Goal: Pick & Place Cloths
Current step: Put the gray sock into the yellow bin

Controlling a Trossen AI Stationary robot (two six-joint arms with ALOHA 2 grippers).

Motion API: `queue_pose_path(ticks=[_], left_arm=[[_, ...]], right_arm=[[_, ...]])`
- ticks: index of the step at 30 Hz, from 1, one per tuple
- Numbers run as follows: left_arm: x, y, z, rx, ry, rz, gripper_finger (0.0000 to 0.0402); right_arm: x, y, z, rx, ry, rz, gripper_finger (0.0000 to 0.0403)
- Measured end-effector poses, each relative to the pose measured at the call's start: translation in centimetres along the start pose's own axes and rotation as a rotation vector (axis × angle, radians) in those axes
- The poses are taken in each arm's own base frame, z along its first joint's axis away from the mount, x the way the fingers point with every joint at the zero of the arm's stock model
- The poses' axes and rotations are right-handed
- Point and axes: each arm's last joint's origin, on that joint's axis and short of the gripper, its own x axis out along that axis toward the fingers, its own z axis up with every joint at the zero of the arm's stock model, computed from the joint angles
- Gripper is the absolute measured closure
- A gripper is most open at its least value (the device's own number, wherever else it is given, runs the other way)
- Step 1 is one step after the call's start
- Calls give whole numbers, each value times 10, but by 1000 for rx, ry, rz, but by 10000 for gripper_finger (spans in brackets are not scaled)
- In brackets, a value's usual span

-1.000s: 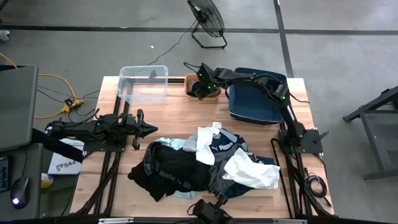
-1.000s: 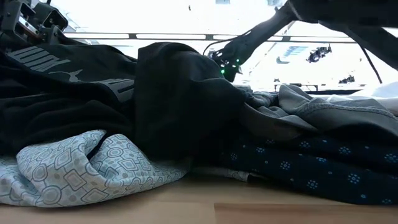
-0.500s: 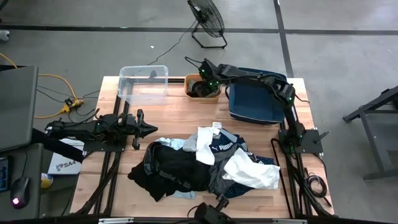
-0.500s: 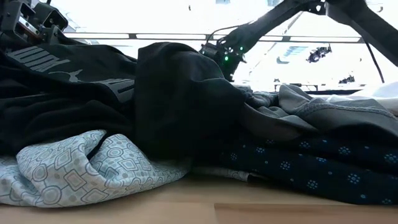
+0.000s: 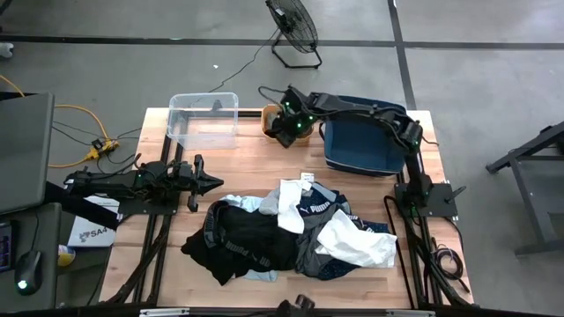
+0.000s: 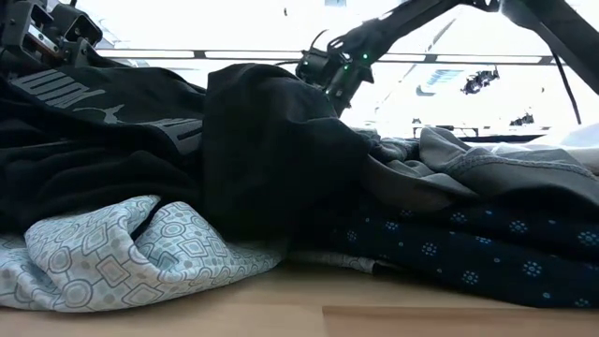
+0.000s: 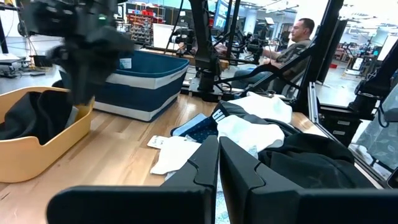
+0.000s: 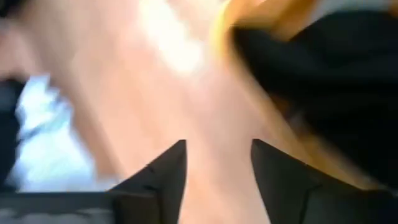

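The right gripper [image 8: 214,180] is showing its two dark fingers standing apart with nothing between them, hanging just over the near rim of the small orange plastic bin [image 5: 272,113]. A black fabric garment [image 7: 34,115] is lying inside that bin, which suggests the jaws are parted because a drop has been made. The left gripper [image 7: 217,163] is waiting with its fingers pressed together, empty, well above the table's left side. The heap of soft cloths [image 5: 291,233], black, white, grey and navy, is lying mid-table, awaiting sorting beside the dark blue plastic bin [image 5: 361,145] and the clear plastic bin [image 5: 204,121].
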Motion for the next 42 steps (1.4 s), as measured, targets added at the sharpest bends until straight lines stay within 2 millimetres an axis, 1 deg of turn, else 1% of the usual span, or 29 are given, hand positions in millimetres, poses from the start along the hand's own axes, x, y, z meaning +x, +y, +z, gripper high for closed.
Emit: queue_pose_path(ticks=[2, 4, 8, 11, 14, 19, 21, 24, 28, 32, 40, 42], left_arm=[[0, 0, 0, 0, 0, 0, 389], [0, 0, 0, 0, -1, 0, 389], [0, 0, 0, 0, 0, 0, 389], [0, 0, 0, 0, 0, 0, 389], [0, 0, 0, 0, 0, 0, 389], [0, 0, 0, 0, 0, 0, 389], [0, 0, 0, 0, 0, 0, 389], [0, 0, 0, 0, 0, 0, 389], [0, 0, 0, 0, 0, 0, 389], [0, 0, 0, 0, -1, 0, 389], [0, 0, 0, 0, 0, 0, 389], [0, 0, 0, 0, 0, 0, 389]], right_arm=[[0, 10, -6, -16, 44, 4, 211], [-6, 21, -13, -51, 82, -9, 202], [-13, 49, -26, -168, 120, -48, 202], [-14, 74, -36, -274, 143, -7, 205], [-10, 100, -49, -415, 179, 48, 205], [1, 141, -75, -767, 215, 116, 207], [5, 154, -83, -859, 209, 104, 207], [9, 173, -90, -965, 147, 76, 207], [11, 193, -94, -1047, 57, 86, 207], [11, 206, -96, -1062, -8, 120, 207], [12, 219, -105, -1084, -11, 166, 207], [18, 220, -106, -1085, -11, 167, 207]])
